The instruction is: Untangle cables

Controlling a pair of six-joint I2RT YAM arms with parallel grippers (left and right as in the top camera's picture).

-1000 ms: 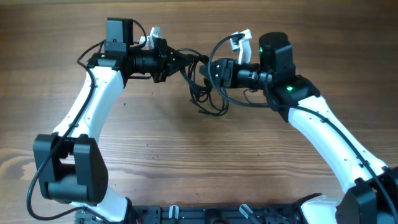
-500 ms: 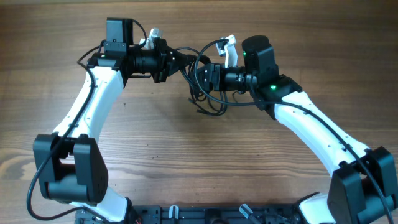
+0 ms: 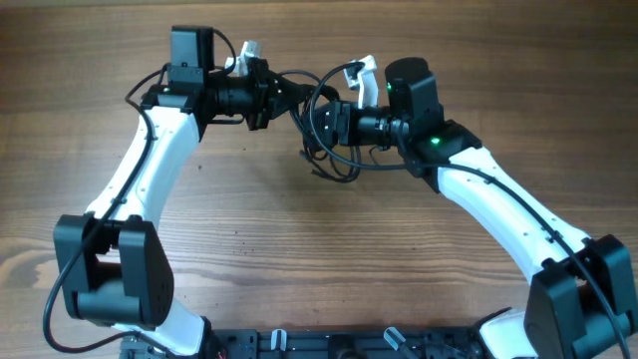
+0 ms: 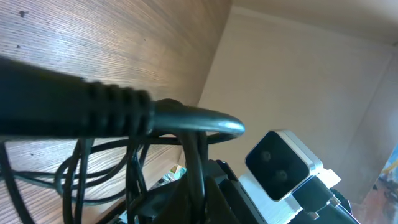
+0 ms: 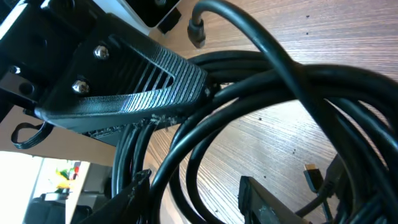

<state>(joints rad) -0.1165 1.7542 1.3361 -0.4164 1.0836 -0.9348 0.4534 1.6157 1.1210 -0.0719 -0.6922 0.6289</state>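
While knotted cables [image 3: 334,172] are strung between the arms at far centre, loosening is in hand.
Left gripper [image 3: 291,92] is clamped on a strand; right gripper's [image 3: 321,122] hold cannot be told. Pulling apart is called for.

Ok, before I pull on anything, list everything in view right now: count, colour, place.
cables: several, exact count unclear; black; one tangle between the two grippers, upper centre of the overhead view.
table: one; brown wood grain; under everything.
left arm: one; white and black; left side.
right arm: one; white and black, with a green light lit; right side.
left gripper: one; black; shut on a strand of the cables.
right gripper: one; black; part open among the cables.
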